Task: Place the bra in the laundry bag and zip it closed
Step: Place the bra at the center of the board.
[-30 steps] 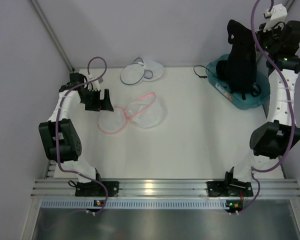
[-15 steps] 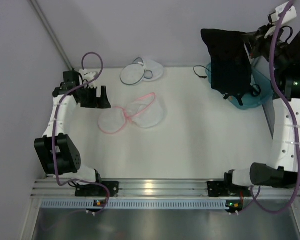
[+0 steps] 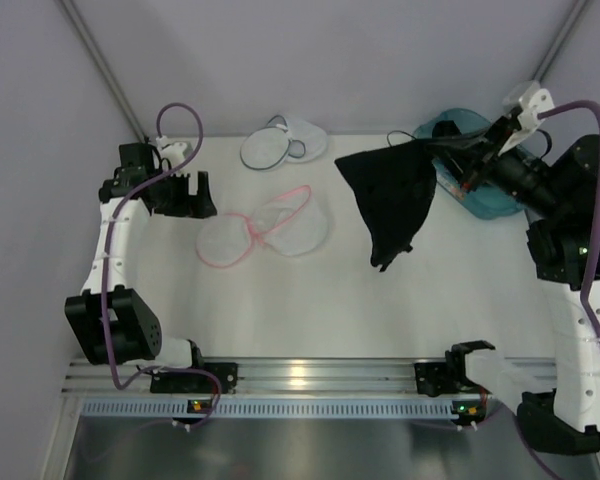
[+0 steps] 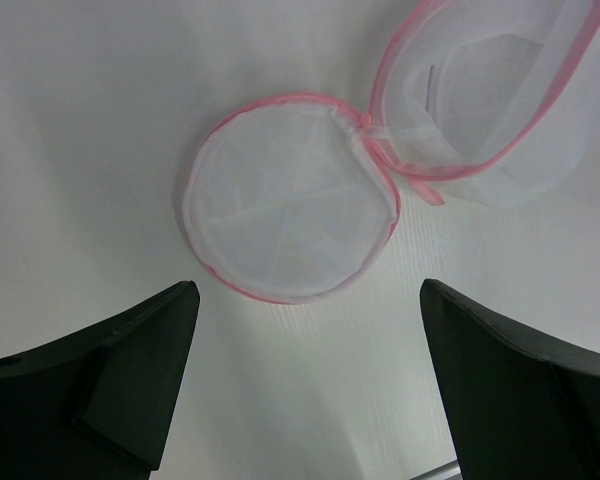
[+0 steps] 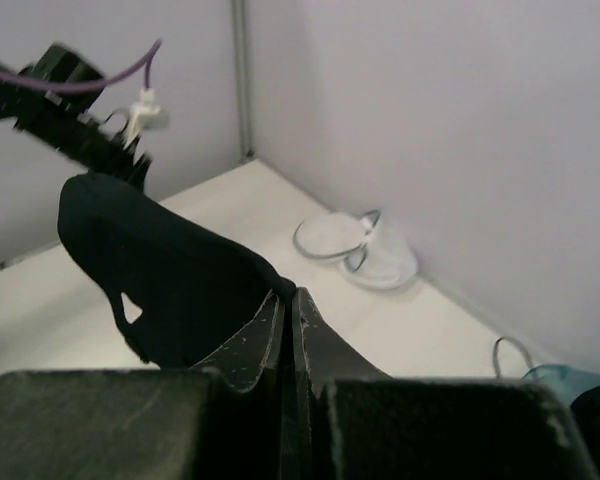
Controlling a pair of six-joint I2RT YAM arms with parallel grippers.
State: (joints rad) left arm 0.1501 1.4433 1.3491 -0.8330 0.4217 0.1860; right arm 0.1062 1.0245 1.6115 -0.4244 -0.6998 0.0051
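Right claw [image 3: 456,152]: clenched, my two tips [image 5: 288,296] are pressed together on one edge of the bra.
Bra [image 3: 388,192]: it hangs free in the air from my right tips, and its black fabric drops below and forward of them, above the table [image 3: 380,290]. From my right wrist I see it as a dark rounded cup [image 5: 165,285] just before the tips, with a small opening in the fabric.
Laundry bag [image 3: 283,143]: it lies on the table well apart from my right claw, beyond the hanging bra and close to the back wall. It is open, and the two white mesh halves with grey rim [image 5: 362,246] lie side by side and touch each other. The bra is not in it.
Left claw [image 3: 194,196]: released, the two fingers [image 4: 130,370] stand wide apart with nothing between them. It hovers over the table.
Pink-rimmed bag [image 4: 290,210]: just ahead of my left claw, between and beyond the fingers. It lies open on the table, two round halves joined at one spot on the rim.
Laundry bag from my left claw: farther ahead, past the pink-rimmed bag.
Teal bin [image 3: 483,200]: just beside and under my right claw, at the far side of the table. I cannot tell what is inside.
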